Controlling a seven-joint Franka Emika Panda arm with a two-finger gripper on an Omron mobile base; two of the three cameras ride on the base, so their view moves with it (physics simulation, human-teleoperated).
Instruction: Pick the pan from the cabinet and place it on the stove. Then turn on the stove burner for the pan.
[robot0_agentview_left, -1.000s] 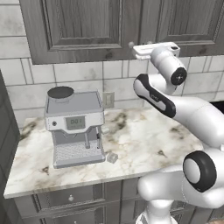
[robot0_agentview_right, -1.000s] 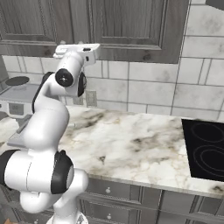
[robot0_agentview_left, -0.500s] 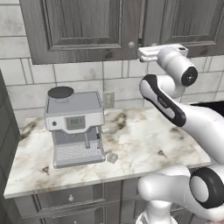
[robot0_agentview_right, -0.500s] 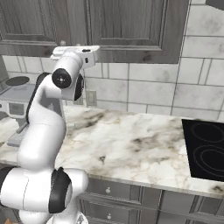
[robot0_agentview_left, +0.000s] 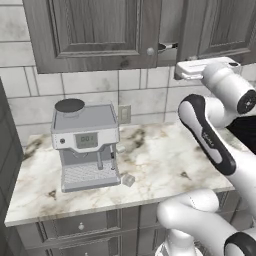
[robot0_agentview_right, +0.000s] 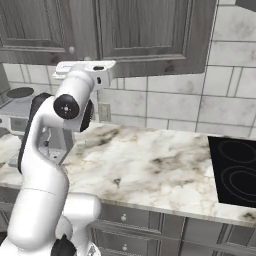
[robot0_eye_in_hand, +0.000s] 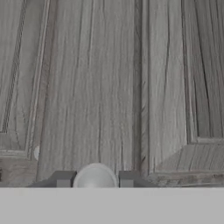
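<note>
The cabinet (robot0_agentview_left: 95, 30) hangs above the counter, and its right door (robot0_agentview_left: 220, 25) stands slightly ajar with a dark gap beside it. My gripper (robot0_eye_in_hand: 95, 180) is shut on that door's round silver knob (robot0_eye_in_hand: 95, 175), which sits between the two fingertips (robot0_eye_in_hand: 64, 178). From the left base view the gripper (robot0_agentview_left: 166, 46) reaches up to the door's edge. The pan's dark handle shows through the gap. The stove (robot0_agentview_right: 235, 170) is a black glass top at the counter's right end, with thin ring burner markings (robot0_agentview_right: 239, 150).
A grey coffee machine (robot0_agentview_left: 87, 145) stands on the left of the marble counter (robot0_agentview_left: 160, 160), with a small pale cube (robot0_agentview_left: 128, 180) by its front right corner. A wall socket (robot0_agentview_left: 124, 113) sits on the tiled backsplash. Drawers (robot0_agentview_left: 80, 226) run under the counter.
The hand has drawn back and to the right with the knob in its grip, and the right cabinet door has swung out a little, opening a gap.
</note>
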